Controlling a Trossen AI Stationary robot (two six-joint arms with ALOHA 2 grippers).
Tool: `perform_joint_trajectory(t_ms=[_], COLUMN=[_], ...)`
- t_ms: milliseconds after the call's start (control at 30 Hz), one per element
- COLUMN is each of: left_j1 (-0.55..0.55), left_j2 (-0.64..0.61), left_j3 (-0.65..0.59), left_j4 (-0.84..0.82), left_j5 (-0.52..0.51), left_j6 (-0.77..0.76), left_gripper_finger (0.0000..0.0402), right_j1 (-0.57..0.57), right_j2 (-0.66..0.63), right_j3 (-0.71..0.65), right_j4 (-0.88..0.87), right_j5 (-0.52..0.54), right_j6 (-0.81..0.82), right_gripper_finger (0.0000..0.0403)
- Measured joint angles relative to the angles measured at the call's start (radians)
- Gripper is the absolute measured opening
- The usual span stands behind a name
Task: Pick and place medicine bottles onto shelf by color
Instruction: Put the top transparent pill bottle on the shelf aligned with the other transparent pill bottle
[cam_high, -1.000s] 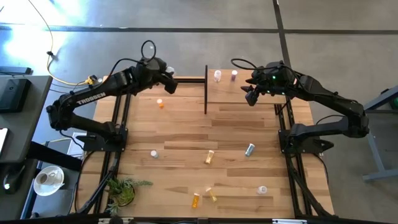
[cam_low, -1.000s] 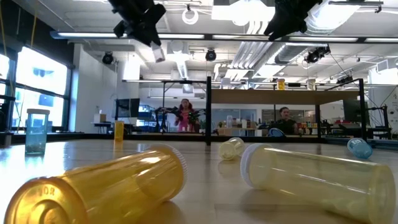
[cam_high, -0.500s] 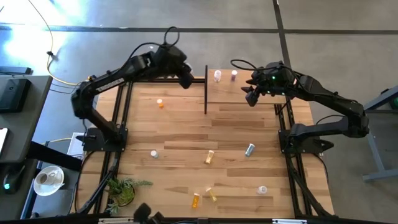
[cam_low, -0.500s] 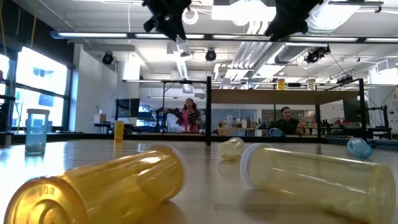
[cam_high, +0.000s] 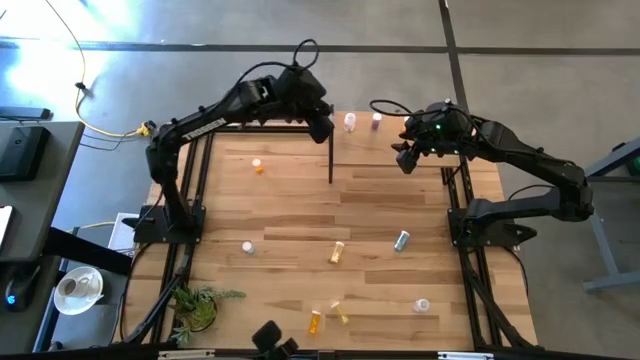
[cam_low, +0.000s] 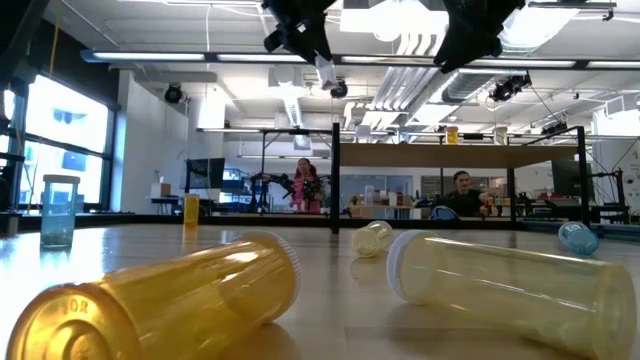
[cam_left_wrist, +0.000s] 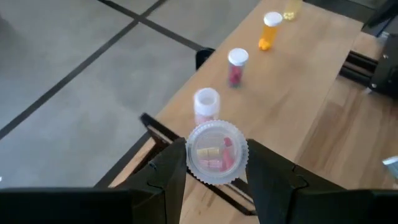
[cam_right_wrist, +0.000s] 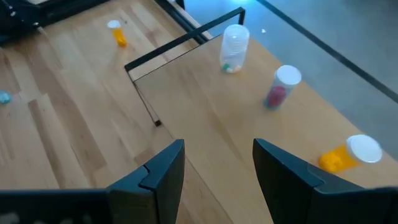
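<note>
left gripper (cam_left_wrist: 211, 163) clamped on one clear bottle (cam_left_wrist: 216, 153), white cap toward the wrist camera, pink and yellow pills visible through it. in the high view it hangs by the shelf's (cam_high: 432, 160) far-left corner, by the tall black post (cam_high: 331, 145); in the low view it's up at ceiling level, bottle tilted.

right gripper (cam_right_wrist: 217, 165) spread, nothing between the fingers, hovering over the right part of the shelf (cam_right_wrist: 249, 155).

bottle count on the shelf, from the wrist views: 3 standing in a row along the far edge, plus something yellow at the frame edge past them that i can't identify.
- 1 clear/pale bottle (cam_right_wrist: 234, 48)
- 1 pink bottle (cam_right_wrist: 278, 87)
- 1 orange bottle (cam_right_wrist: 348, 154)

on the tabletop (cam_high: 290, 210), high view: 7 bottles.
- 1 small orange bottle (cam_high: 258, 166) upright near the far left
- 1 white-capped bottle (cam_high: 248, 246) at mid left, body colour can't tell
- 1 yellow bottle (cam_high: 337, 252) lying in the middle
- 1 grey-teal bottle (cam_high: 401, 240) lying right of it
- 1 orange bottle (cam_high: 315, 321) and 1 yellow one (cam_high: 340, 314) near the front edge
- 1 clear bottle (cam_high: 421, 305) at front right

also 1 plant (cam_high: 197, 305) at the front left corner. 2 people (cam_low: 460, 193) in the room behind, low view.
</note>
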Motion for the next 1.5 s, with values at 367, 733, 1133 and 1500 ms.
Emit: perform_joint_trajectory(t_ms=[367, 733, 1133, 1500], left_j1=[-0.037, -0.057, -0.054, -0.036], left_j2=[0.122, 0.206, 0.262, 0.272], left_j3=[0.005, 0.005, 0.003, 0.004], left_j4=[0.047, 0.116, 0.151, 0.161], left_j5=[0.023, 0.030, 0.023, 0.015], left_j6=[0.058, 0.078, 0.078, 0.077], left_gripper_finger=[0.0133, 0.0133, 0.0133, 0.0133], right_j1=[0.000, 0.000, 0.000, 0.000], right_j2=[0.000, 0.000, 0.000, 0.000], right_j3=[0.000, 0.000, 0.000, 0.000], right_j4=[-0.035, -0.047, -0.048, -0.051], right_j5=[0.075, 0.075, 0.077, 0.076], right_j6=[0.018, 0.016, 0.015, 0.015], right_gripper_finger=[0.0181, 0.0181, 0.0181, 0.0181])
